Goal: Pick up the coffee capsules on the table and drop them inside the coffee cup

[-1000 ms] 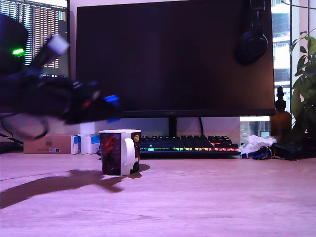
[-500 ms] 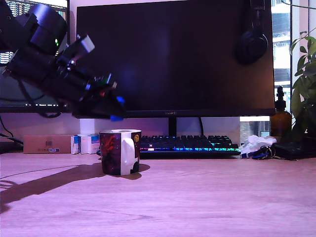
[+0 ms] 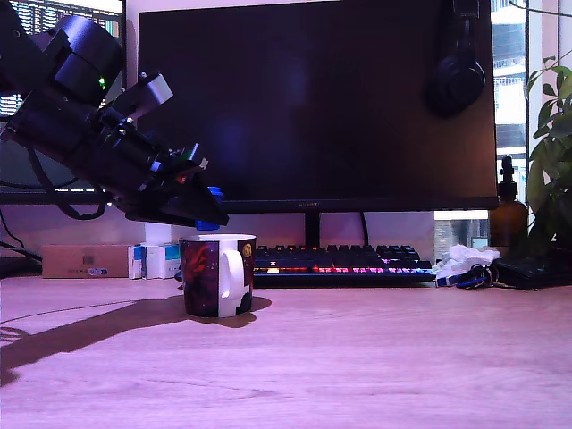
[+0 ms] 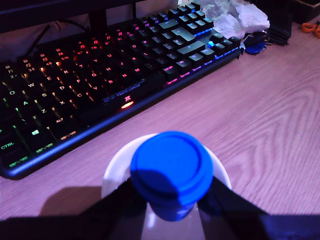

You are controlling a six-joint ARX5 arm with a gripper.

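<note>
The blue coffee capsule (image 4: pixel 171 170) was held clamped in the gripper (image 4: pixel 172 202) directly above the coffee cup (image 3: pixel 217 275), so that release would drop it inside.

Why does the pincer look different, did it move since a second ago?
Yes. The pincer moved above the coffee cup, holding the blue capsule over it.

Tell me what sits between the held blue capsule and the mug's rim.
Nothing. In the exterior view the blue capsule, clamped in the gripper, hangs just above the mug with only air between; the wrist view shows it over the opening.
</note>
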